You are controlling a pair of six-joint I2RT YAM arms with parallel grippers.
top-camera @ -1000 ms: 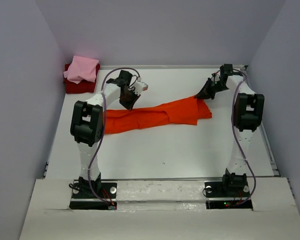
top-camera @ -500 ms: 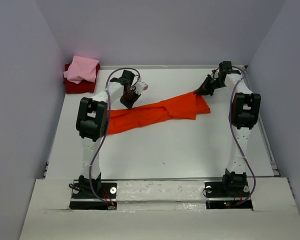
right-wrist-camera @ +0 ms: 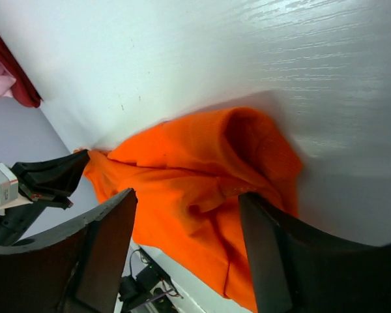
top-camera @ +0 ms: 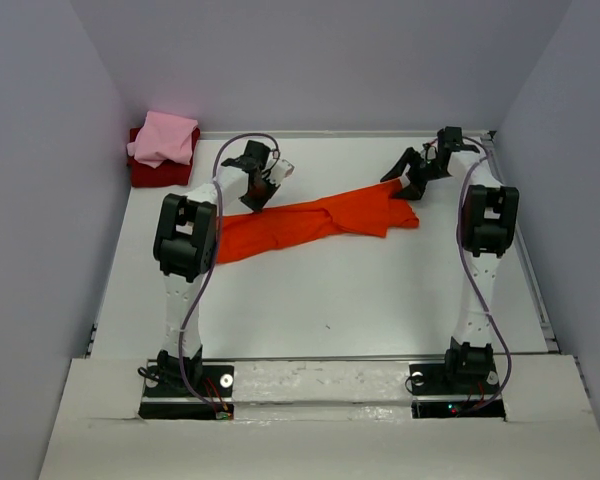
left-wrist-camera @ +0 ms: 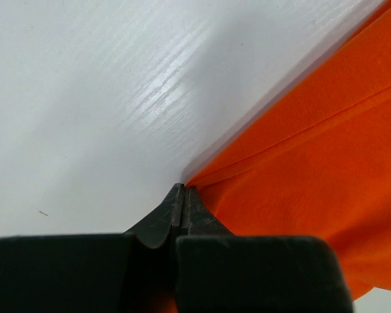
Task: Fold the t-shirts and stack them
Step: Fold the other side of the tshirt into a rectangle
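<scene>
The orange shirt (top-camera: pixel 310 222) lies on the table (top-camera: pixel 330 310) as a long band. Its long axis runs from left to right, and the right end is a little farther from the arm bases than the left end.

The left gripper (left-wrist-camera: pixel 182 193) is closed on the shirt. Its jaws are pressed together on a thin fold at the far edge of the cloth, near the left end. From this grip the cloth goes away to the right.

The right gripper (top-camera: pixel 404 176) is wide, with nothing between its fingers (right-wrist-camera: pixel 111 248). It hangs just over the right end of the shirt, which lies in a loose bunch below the jaws, on the near-left side of them. So each arm has its own end of the band: the left arm the left end, the right arm the right end.

In my judgement the shirt is not yet folded. The next move depends on the right gripper going left along the shirt's far edge, away from the bunched end, while the left one keeps its hold. I think the bunch can give a thick, unequal grip.

Count: three shirts. One is orange, spread on the table. The pink shirt (top-camera: pixel 166 137) lies folded on the red shirt (top-camera: pixel 148 174), also folded, in the far left corner, well apart from the orange one. There are two grippers.
</scene>
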